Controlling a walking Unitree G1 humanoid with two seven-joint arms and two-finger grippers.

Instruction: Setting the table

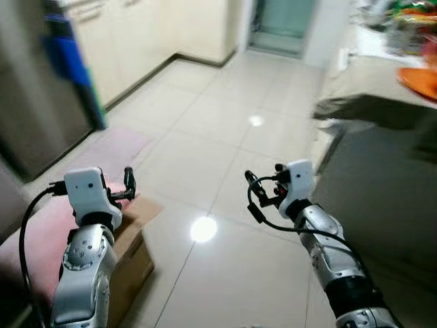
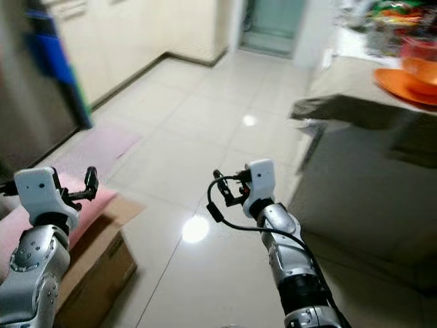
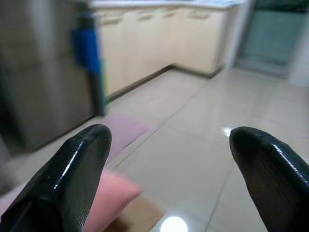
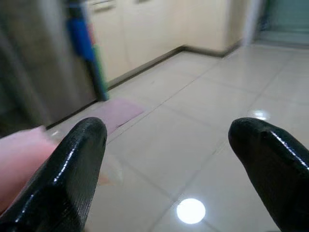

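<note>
Both silver arms are raised in front of me over a tiled kitchen floor. My left gripper [image 3: 169, 159] is open, with nothing between its two black fingers [image 3: 67, 174]. My right gripper [image 4: 169, 159] is open too and holds nothing. The left wrist housing [image 1: 87, 195] is at the lower left, the right one [image 1: 295, 186] at the centre. At the far right a grey table [image 2: 355, 89] carries an orange plate [image 2: 403, 80] and blurred colourful items at its back.
A cardboard box [image 1: 133, 253] with a pink cloth [image 1: 41, 236] lies on the floor at my lower left. A steel fridge [image 1: 34, 102] with a blue towel [image 1: 65, 55] stands left. Cream cabinets [image 1: 157, 34] line the back; a doorway [image 1: 283, 24] is beyond. The views are blurred.
</note>
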